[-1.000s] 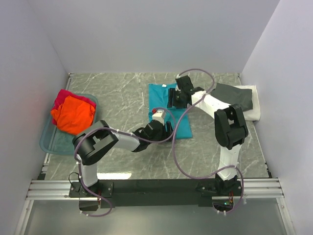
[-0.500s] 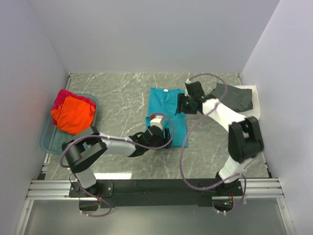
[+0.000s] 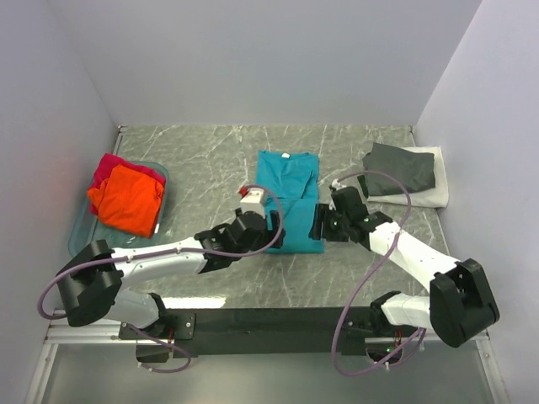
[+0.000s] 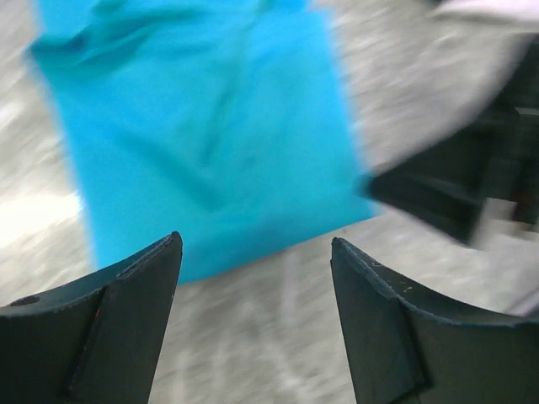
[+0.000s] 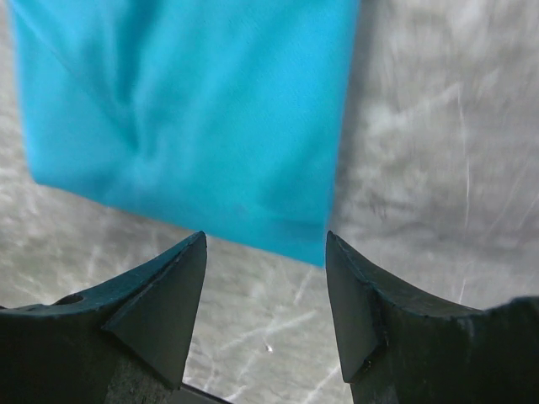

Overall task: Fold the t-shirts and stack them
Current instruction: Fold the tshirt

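Now the teal t-shirt [image 3: 289, 189] lies just beyond the left claw [image 4: 254, 252] and right claw [image 5: 265, 244], both spread apart.

i log: teal t-shirt [image 3: 288, 195], plain; orange t-shirt [image 3: 126, 200]; magenta-red t-shirt [image 3: 107, 167]; dark grey t-shirt [image 3: 401, 171]; white t-shirt [image 3: 439, 193]; tub [image 3: 81, 245], clear bluish; tabletop [image 3: 202, 156], grey marble, white veins; my jaws, black.

A lab test cell: plain white walls [image 3: 253, 59] boxing a marble-patterned table [image 3: 202, 160].

Pale lavender walls [image 3: 253, 59] enclose a grey marble-patterned tabletop [image 3: 210, 160]; an aluminium rail [image 3: 101, 335] borders its near edge.
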